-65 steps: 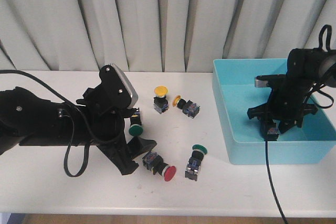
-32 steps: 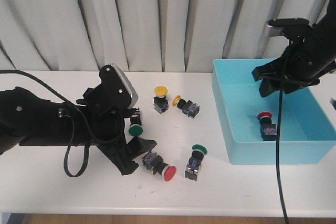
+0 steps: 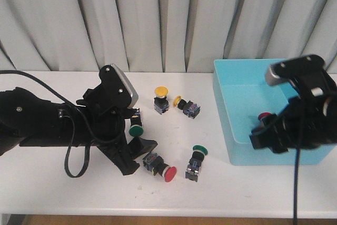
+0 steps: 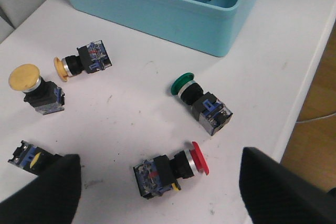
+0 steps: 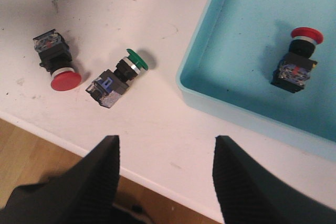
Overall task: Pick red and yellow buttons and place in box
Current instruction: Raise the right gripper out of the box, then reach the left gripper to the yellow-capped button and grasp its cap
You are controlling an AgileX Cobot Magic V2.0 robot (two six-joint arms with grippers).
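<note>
A red button (image 3: 160, 167) lies on its side on the white table, well below the open fingers of my left gripper (image 3: 138, 157); the left wrist view shows this red button (image 4: 170, 169) below the gripper (image 4: 160, 153). A yellow button (image 3: 161, 98) stands upright farther back, and a second yellow one (image 3: 187, 106) lies beside it. Another red button (image 3: 265, 117) rests inside the turquoise box (image 3: 237, 104). My right gripper (image 3: 268, 138) is open and empty, in front of the box's front wall, above the table's front edge (image 5: 167, 139).
Two green buttons lie on the table: one (image 3: 137, 125) close by my left gripper, one (image 3: 196, 162) to the right of the red button. The table's front edge is below my right gripper. Curtains hang behind.
My right gripper let go of the red button in the box, rose, then moved forward to the box's front wall. The left arm has not moved.
</note>
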